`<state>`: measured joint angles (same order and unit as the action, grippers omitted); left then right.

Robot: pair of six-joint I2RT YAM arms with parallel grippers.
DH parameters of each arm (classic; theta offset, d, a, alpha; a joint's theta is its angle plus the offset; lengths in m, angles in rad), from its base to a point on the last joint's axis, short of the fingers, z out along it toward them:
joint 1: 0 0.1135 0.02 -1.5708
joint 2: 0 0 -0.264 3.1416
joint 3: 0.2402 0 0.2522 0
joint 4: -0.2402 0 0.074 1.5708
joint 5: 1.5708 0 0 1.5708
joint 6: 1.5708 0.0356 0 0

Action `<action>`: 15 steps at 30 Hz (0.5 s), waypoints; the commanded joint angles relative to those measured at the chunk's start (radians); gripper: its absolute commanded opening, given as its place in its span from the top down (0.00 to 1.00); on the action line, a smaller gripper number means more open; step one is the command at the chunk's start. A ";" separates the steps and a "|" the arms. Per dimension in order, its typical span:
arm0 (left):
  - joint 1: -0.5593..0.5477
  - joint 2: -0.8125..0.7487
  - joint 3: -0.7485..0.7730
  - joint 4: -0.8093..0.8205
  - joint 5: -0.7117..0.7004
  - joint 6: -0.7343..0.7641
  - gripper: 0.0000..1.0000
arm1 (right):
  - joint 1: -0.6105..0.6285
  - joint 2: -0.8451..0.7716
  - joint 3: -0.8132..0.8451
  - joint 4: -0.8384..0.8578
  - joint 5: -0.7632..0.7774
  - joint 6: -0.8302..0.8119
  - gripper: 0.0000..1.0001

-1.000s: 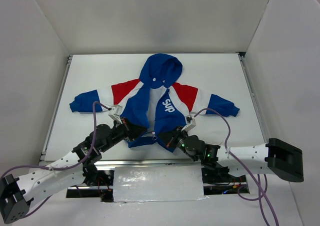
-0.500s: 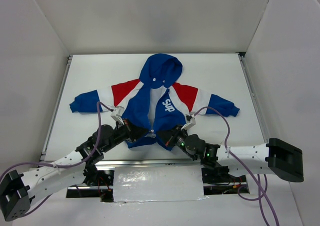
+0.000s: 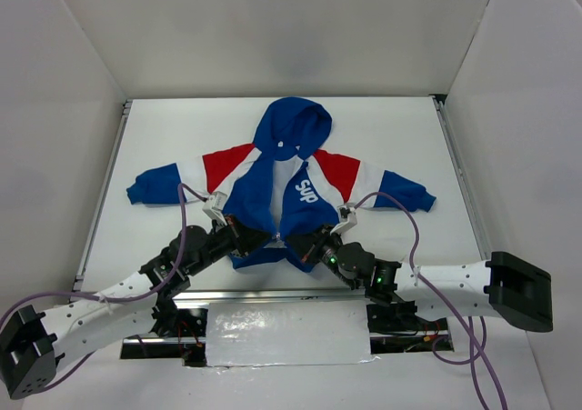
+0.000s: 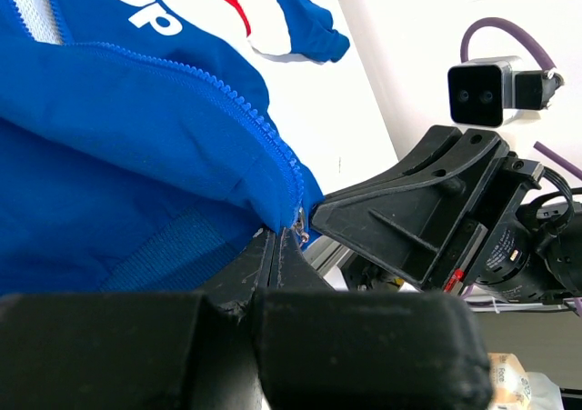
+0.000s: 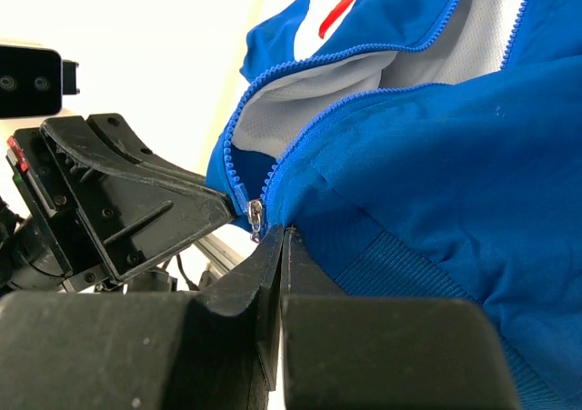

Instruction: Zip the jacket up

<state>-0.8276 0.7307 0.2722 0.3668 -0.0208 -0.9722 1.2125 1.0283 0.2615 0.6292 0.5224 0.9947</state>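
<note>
Slippage is the risk: left tool (image 4: 279, 239) and right tool (image 5: 283, 237), each clamped shut on the hem of the jacket (image 3: 273, 201) by the near edge of the worktop (image 3: 182, 137), could tug the slider (image 5: 255, 215) askew.

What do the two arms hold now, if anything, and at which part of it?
Both the left jaws and the right jaws are shut on the jacket, at its bottom hem, close beside the zipper slider at the front opening.
</note>
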 commanded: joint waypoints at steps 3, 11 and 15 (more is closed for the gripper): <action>-0.005 -0.016 0.042 0.046 0.012 -0.003 1.00 | -0.007 -0.011 0.030 0.059 0.013 -0.016 1.00; -0.005 -0.017 0.065 0.021 0.002 0.000 1.00 | -0.008 -0.010 0.021 0.078 -0.012 -0.025 1.00; -0.005 -0.034 0.078 -0.008 -0.016 0.007 1.00 | -0.007 -0.013 0.018 0.078 -0.013 -0.030 1.00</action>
<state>-0.8276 0.7235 0.2977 0.3325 -0.0246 -0.9718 1.2106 1.0283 0.2615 0.6361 0.5076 0.9855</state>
